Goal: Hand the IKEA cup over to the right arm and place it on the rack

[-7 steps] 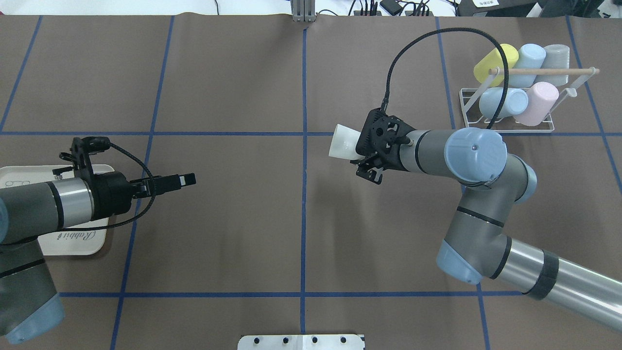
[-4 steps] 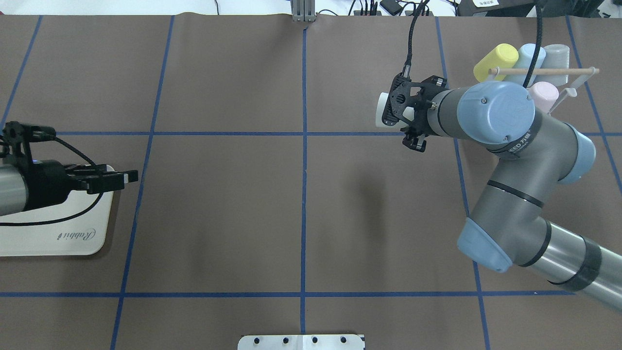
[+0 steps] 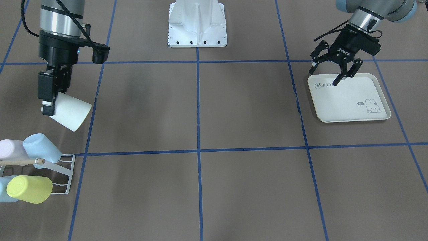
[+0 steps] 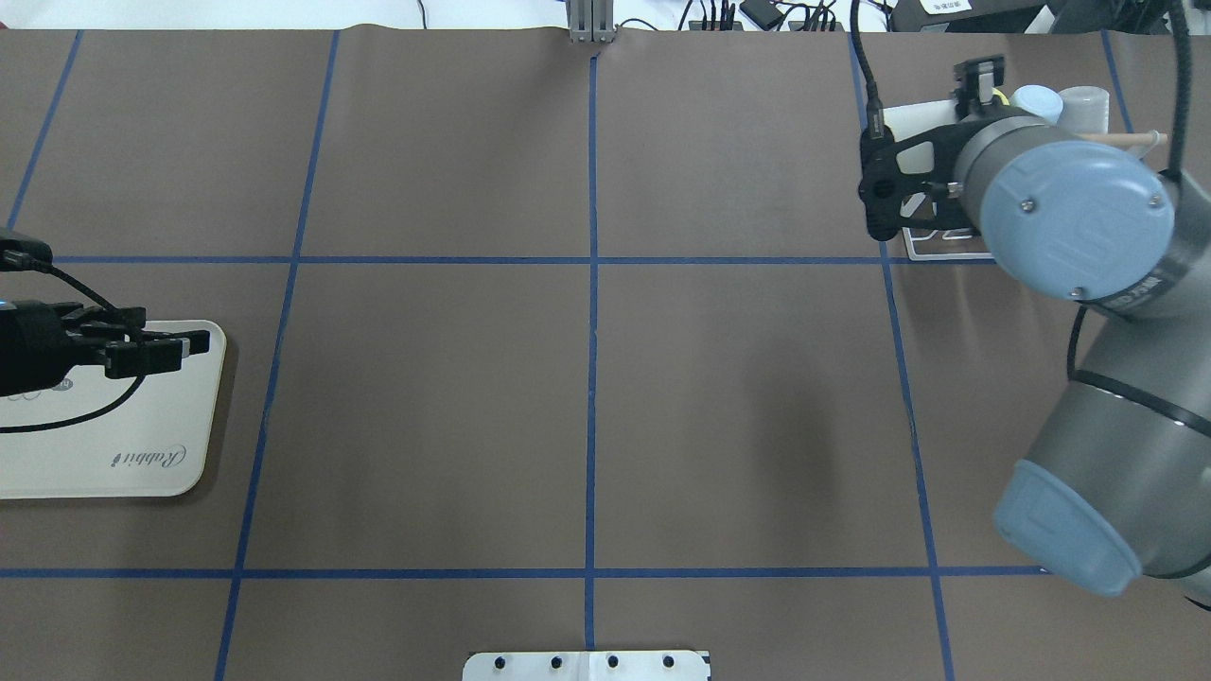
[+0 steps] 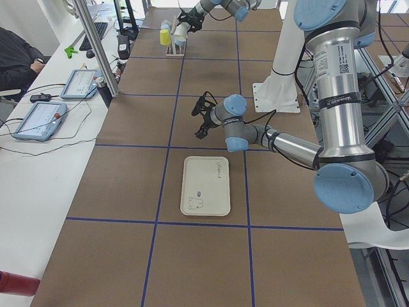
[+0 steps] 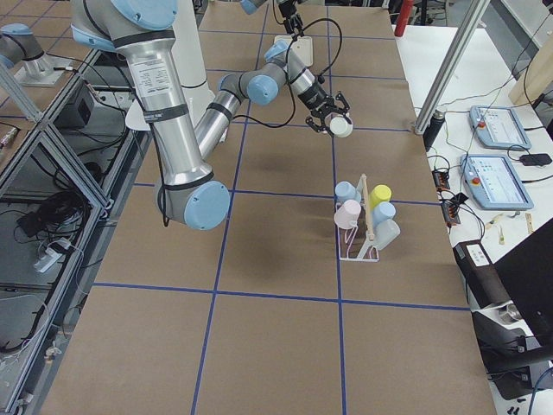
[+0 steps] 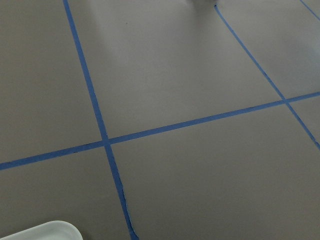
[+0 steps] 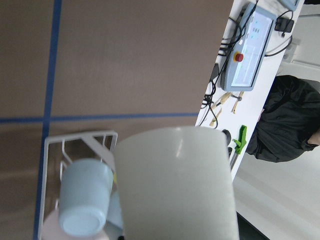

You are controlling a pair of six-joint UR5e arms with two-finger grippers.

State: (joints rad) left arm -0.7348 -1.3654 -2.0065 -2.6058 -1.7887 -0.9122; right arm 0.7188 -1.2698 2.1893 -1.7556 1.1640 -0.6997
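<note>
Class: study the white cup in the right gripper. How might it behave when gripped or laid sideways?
The white cup is round and tapered, so lying down it would probably roll in a curve. Its smooth wall looks slippery. Held at one end alone by the right gripper, it seems light and stiff.

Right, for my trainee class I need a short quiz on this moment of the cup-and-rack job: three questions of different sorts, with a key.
1. Short answer: which gripper holds the white cup?
2. True or false: the white cup hangs on the rack.
3. Pick one. The left gripper is: A open and empty; B shut on the white cup; C out of every view.

Key
1. The right gripper.
2. False: it is held in the air, apart from the rack.
3. A.
</note>
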